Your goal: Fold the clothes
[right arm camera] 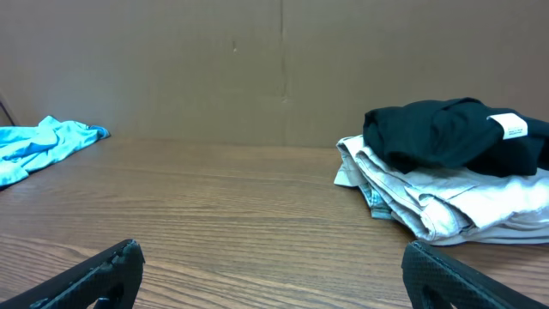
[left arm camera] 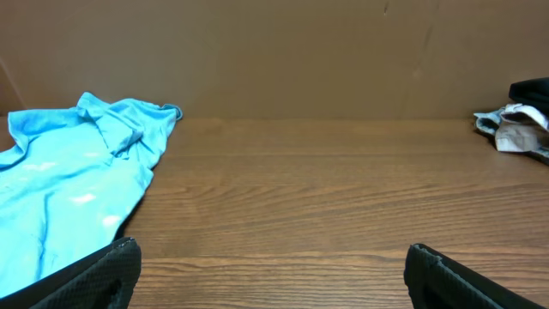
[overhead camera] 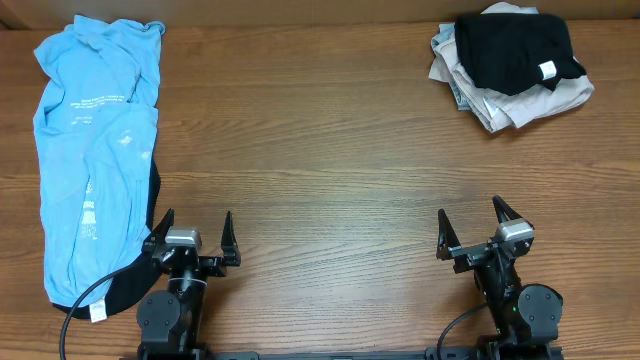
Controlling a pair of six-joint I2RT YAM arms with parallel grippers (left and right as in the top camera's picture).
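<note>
Left gripper (overhead camera: pixel 198 218): spread wide, clamped on nothing, high over the bench (overhead camera: pixel 330 150) at its near edge. Left wrist view: only wood grain between the two dark fingers (left arm camera: pixel 103 275).

Right gripper (overhead camera: pixel 469 208): also spread wide, nothing in it, high over the near edge, well apart from the left one. Right wrist view: bare wood in the gap.

Light blue T-shirt (overhead camera: pixel 95 130): crumpled into a long strip to the left of the left gripper, running from beside its base out to the far edge ahead. White print on the cloth. Near part just beside the outer finger; contact or not, cannot tell. In the left wrist view, spread over the left side ahead of the gripper. In the right wrist view, only a small piece, far off to the left.

Black cloth (overhead camera: pixel 128 285): peeking out from under the shirt's near end, just left of the left gripper's base, with a small white label (overhead camera: pixel 97 312) at the corner.

Pile ahead and to the right of the right gripper, at the far edge, well apart from it:
- black garment (overhead camera: pixel 515 50) on top, white tag (overhead camera: pixel 547 70) on its right side
- beige clothes (overhead camera: pixel 530 100) underneath, loosely stacked, edges sticking out toward the gripper

Nothing of the pile within either gripper's reach of the fingers as posed.
</note>
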